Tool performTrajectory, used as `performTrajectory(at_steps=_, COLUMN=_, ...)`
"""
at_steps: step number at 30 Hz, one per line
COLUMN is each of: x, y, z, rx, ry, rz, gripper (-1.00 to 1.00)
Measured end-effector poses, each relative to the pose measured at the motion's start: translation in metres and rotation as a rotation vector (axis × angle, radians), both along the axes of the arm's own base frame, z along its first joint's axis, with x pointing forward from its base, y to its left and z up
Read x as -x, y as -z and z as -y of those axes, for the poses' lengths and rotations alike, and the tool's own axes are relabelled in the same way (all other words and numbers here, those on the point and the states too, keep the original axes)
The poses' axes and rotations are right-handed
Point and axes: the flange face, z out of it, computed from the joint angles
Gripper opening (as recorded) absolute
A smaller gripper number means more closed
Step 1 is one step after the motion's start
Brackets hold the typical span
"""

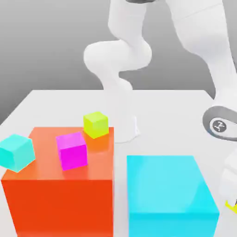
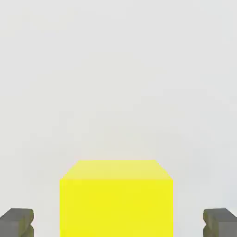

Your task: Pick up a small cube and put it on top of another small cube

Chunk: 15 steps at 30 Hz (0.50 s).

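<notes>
The small bright-yellow cube [image 2: 116, 199] rests on the pale table, seen close in the hand view. It sits between my gripper [image 2: 118, 223] fingers, and a clear gap shows on each side between the cube and the grey fingertips [image 2: 16, 223]. The gripper is open around it. In the exterior view, at the right edge, the white hand hangs low beside the big cyan block, and a sliver of the yellow cube [image 1: 230, 206] shows beneath it. Other small cubes sit on the orange block: lime-yellow [image 1: 96, 124], magenta [image 1: 72, 150] and cyan [image 1: 17, 152].
A big orange block [image 1: 60, 194] stands at the exterior view's front left. A big cyan block [image 1: 171, 194] stands to its right, close to the hand. The arm's white base [image 1: 122, 125] rises behind them on the white table [image 1: 55, 104].
</notes>
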Motion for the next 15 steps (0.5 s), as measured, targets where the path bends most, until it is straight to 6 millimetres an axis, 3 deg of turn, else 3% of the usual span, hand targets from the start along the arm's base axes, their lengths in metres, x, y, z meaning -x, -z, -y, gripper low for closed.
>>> performTrajectory(at_steps=5, x=0.000, y=0.002, z=0.000, rx=-0.001, ry=0.000, rz=0.000, gripper=-1.00)
performTrajectory(at_steps=9, x=0.000, y=-0.047, z=0.000, rx=0.000, ry=0.001, rz=0.000, gripper=-1.00)
performTrajectory(at_steps=11, x=-0.025, y=-0.073, z=0.032, rx=0.025, ry=0.105, rz=0.011, gripper=-1.00)
performTrajectory(at_steps=15, x=-0.078, y=-0.127, z=0.126, rx=0.072, ry=0.398, rz=0.030, gripper=-1.00)
